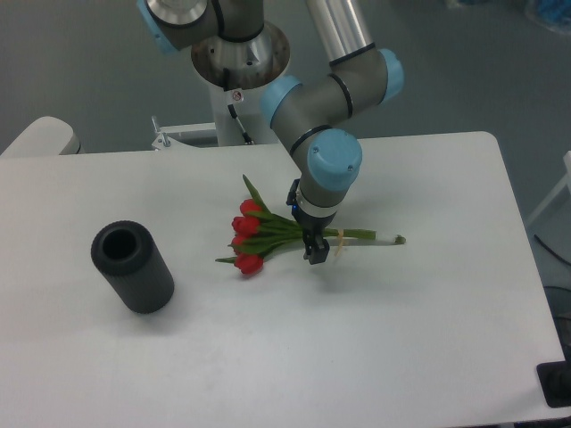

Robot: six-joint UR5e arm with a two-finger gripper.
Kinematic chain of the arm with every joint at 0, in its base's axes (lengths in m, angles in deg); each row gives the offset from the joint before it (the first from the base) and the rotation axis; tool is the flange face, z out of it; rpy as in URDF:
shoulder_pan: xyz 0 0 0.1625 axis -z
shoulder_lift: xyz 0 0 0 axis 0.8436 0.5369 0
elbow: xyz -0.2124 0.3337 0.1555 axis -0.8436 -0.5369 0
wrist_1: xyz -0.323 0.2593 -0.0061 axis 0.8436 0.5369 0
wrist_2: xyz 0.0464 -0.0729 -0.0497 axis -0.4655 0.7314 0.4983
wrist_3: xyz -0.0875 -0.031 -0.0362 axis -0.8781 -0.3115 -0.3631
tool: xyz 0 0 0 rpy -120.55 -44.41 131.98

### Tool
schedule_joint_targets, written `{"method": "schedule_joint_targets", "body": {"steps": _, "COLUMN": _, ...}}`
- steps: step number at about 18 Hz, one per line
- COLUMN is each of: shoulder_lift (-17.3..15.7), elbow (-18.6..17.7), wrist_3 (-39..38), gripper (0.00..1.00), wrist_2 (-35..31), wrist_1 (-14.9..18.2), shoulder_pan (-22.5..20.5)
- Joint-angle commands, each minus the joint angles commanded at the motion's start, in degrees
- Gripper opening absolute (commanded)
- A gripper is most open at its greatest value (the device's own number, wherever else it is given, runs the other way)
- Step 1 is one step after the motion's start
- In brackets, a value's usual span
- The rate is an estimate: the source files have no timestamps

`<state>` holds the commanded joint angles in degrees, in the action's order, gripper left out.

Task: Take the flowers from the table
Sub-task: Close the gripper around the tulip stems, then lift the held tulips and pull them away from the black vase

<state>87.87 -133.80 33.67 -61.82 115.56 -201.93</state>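
Note:
The flowers [252, 234], red tulips with green leaves and long green stems, lie flat on the white table [268, 357] near its middle, blooms to the left and stem ends pointing right. A pale band wraps the stems. My gripper [315, 251] points down directly over the stems, just left of the band, with its dark fingers low at the stems. From this angle I cannot make out whether the open fingers touch the stems.
A black hollow cylinder [132, 266] stands on the left part of the table. The robot's base column [239, 80] rises behind the table's far edge. A pale rounded object [40, 138] sits at the far left corner.

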Motion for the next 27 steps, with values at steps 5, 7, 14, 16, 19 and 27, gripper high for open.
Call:
{"method": "schedule_joint_targets", "body": {"steps": 5, "shoulder_lift": 0.18, "elbow": -0.09, "wrist_3": 0.0, "gripper": 0.48, "wrist_2": 0.0, "wrist_1": -0.35, "shoulder_pan": 0.09}}
{"method": "schedule_joint_targets", "body": {"steps": 7, "shoulder_lift": 0.18, "elbow": -0.09, "wrist_3": 0.0, "gripper": 0.42, "wrist_2": -0.09, "wrist_1": -0.7, "shoulder_pan": 0.09}}
{"method": "schedule_joint_targets", "body": {"steps": 14, "shoulder_lift": 0.44, "elbow": 0.35, "wrist_3": -0.09, "gripper": 0.39, "wrist_2": -0.09, "wrist_1": -1.14, "shoulder_pan": 0.09}}
{"method": "schedule_joint_targets", "body": {"steps": 16, "shoulder_lift": 0.53, "elbow": 0.88, "wrist_3": -0.09, "gripper": 0.34, "wrist_2": -0.09, "wrist_1": -1.06, "shoulder_pan": -0.09}}
{"method": "schedule_joint_targets", "body": {"steps": 19, "shoulder_lift": 0.44, "elbow": 2.02, "wrist_3": -0.35, "gripper": 0.32, "wrist_2": -0.09, "wrist_1": -1.14, "shoulder_pan": -0.35}}
{"method": "schedule_joint_targets", "body": {"steps": 27, "shoulder_lift": 0.53, "elbow": 6.06, "wrist_3": -1.05, "gripper": 0.19, "wrist_2": -0.26, "wrist_1": -0.09, "shoulder_pan": -1.05}}
